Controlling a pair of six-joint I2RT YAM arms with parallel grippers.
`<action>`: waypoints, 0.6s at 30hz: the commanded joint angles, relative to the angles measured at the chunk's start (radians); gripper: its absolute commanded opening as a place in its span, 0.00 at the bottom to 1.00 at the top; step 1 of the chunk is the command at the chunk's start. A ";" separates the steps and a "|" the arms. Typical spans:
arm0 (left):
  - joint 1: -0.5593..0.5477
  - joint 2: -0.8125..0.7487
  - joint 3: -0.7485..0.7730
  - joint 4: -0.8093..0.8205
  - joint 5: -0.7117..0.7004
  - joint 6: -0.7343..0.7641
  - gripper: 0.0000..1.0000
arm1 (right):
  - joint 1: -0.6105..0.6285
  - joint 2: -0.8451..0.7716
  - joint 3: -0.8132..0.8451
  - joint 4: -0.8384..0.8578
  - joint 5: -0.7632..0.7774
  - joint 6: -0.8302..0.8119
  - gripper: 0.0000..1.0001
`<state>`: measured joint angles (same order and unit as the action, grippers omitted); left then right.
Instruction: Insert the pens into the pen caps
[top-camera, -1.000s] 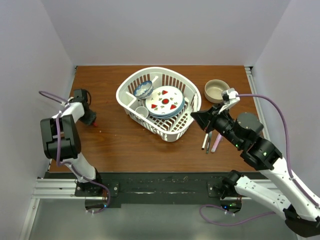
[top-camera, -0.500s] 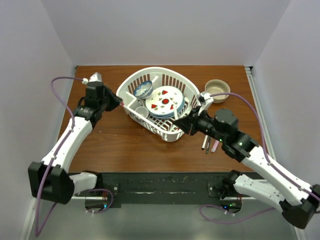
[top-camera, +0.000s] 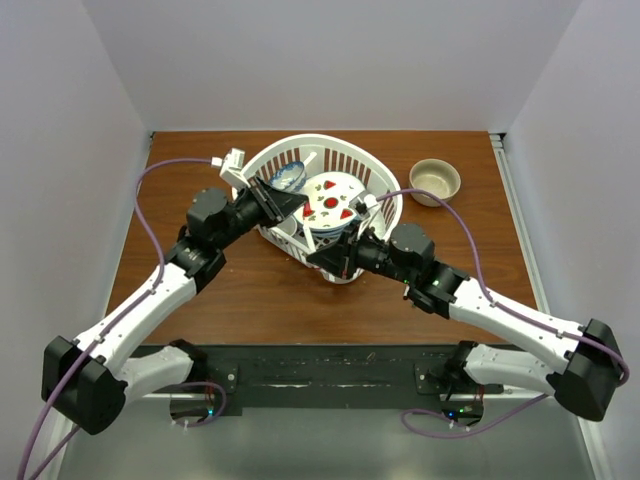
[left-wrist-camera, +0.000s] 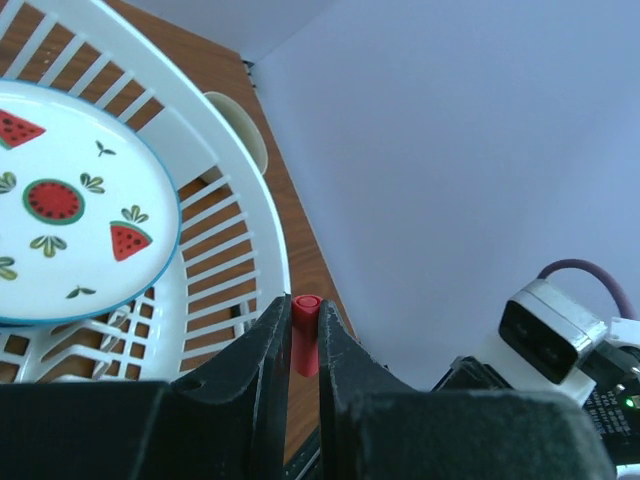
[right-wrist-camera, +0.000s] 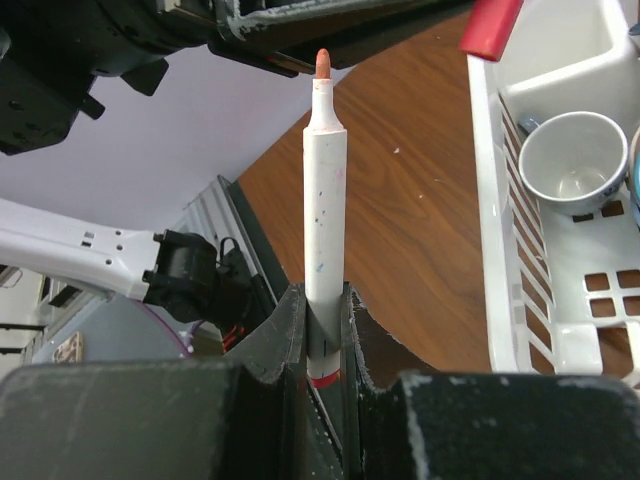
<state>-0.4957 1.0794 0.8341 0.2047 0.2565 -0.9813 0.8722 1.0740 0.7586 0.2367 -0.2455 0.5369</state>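
Pinching a short red plastic pen cap (left-wrist-camera: 305, 338) in my left gripper (left-wrist-camera: 304, 306), and a white-barrelled orange-tipped marker pen (right-wrist-camera: 324, 200) in my right gripper (right-wrist-camera: 322, 298).
Both arms stretch forward, meeting above the white ribbed plastic basket (top-camera: 345, 270); the pen juts lengthwise from my fingers, tip toward the left gripper, clear of the cap.

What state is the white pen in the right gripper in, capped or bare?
Uncapped. The white pen in the right gripper shows a bare orange tip; the red cap sits apart, pinched in the left gripper.
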 joint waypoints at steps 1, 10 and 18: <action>-0.007 -0.058 -0.015 0.189 -0.003 -0.034 0.00 | 0.016 0.004 -0.004 0.111 0.058 -0.009 0.00; -0.009 -0.111 -0.041 0.176 -0.025 -0.022 0.00 | 0.021 0.004 0.010 0.102 0.083 0.001 0.00; -0.007 -0.130 -0.076 0.180 -0.017 -0.017 0.00 | 0.021 0.017 0.005 0.127 0.077 0.024 0.00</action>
<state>-0.4999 0.9726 0.7784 0.3431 0.2394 -1.0077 0.8856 1.0908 0.7570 0.2859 -0.1844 0.5461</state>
